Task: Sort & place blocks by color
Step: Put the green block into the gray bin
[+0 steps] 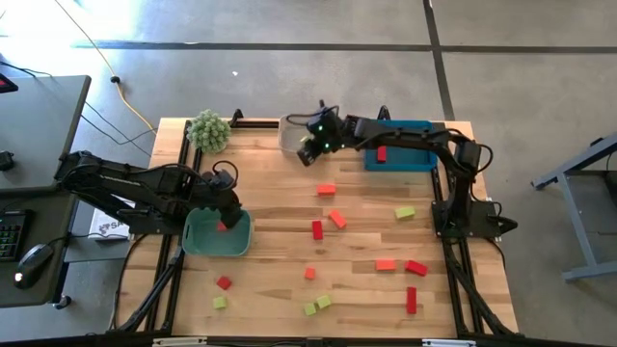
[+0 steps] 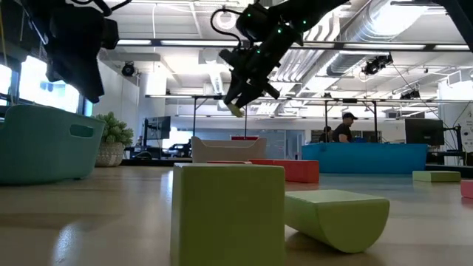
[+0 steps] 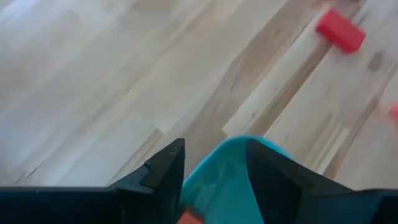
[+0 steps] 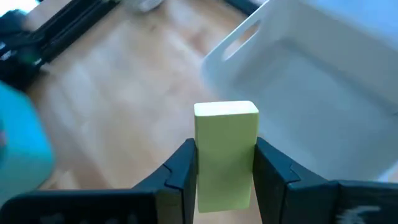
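- The right gripper point(image 4: 224, 163) hangs in the air at the far side of the wooden surface point(image 1: 280, 207), its fingers point(image 4: 177, 171) pinching a yellow-green block point(image 4: 225, 152) upright between them.
- That block is right next to the white bin point(image 4: 323, 93), near the bin's handle slot; in the high view the gripper point(image 1: 310, 149) overlaps the bin's right part.
- The blue tray point(image 1: 410, 154) at the far right holds one red block point(image 1: 382, 153).
- The left gripper point(image 1: 228, 210) is over the teal bin point(image 1: 214, 239) at the left edge; a red block point(image 1: 223, 226) lies in that bin.
- In the left wrist view its fingers point(image 3: 163, 169) are spread apart with nothing between them, the teal rim point(image 3: 217, 174) showing in the gap.
- The other blocks lie scattered over the middle and near part of the surface: red, orange and yellow-green pieces, some of them close together.
- Two yellow-green blocks point(image 1: 316, 306) lie touching near the front edge.
- A fuzzy green plant point(image 1: 208, 129) stands at the far left corner.
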`<state>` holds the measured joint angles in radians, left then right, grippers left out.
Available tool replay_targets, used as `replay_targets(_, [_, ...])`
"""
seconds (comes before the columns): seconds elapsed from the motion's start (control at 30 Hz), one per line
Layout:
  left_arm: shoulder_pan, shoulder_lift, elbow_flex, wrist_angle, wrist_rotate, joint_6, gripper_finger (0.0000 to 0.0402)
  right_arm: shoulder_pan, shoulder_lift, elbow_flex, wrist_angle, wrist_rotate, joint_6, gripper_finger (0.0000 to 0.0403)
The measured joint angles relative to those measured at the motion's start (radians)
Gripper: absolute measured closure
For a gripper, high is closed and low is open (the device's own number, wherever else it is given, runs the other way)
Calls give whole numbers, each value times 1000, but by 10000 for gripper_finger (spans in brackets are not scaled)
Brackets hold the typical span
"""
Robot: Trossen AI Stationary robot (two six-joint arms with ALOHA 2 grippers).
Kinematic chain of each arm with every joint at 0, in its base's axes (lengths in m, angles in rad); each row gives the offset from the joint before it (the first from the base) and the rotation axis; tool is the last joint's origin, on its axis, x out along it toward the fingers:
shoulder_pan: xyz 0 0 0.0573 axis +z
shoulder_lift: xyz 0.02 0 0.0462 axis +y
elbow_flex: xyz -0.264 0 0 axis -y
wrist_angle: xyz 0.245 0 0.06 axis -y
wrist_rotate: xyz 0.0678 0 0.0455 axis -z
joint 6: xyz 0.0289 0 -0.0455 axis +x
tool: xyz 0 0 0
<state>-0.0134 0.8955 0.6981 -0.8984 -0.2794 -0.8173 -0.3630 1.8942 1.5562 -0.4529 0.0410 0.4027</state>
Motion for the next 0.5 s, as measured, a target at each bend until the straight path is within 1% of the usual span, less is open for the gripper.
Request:
replay_targets(0.13, [0, 0, 0, 53, -35, -33, 243, -56, 0, 0, 13, 32, -88, 310])
replay_targets(0.27, [0, 0, 0, 133, -106, -42, 243, -107, 3, 0, 17, 67, -192, 310])
replay_targets(0.37, [13, 0, 0, 204, -161, -33, 243, -142, 22, 0, 23, 56, -244, 310])
replay_targets(0.5, [56, 0, 0, 301, -168, 24, 243, -171, 51, 0, 31, 21, -272, 310])
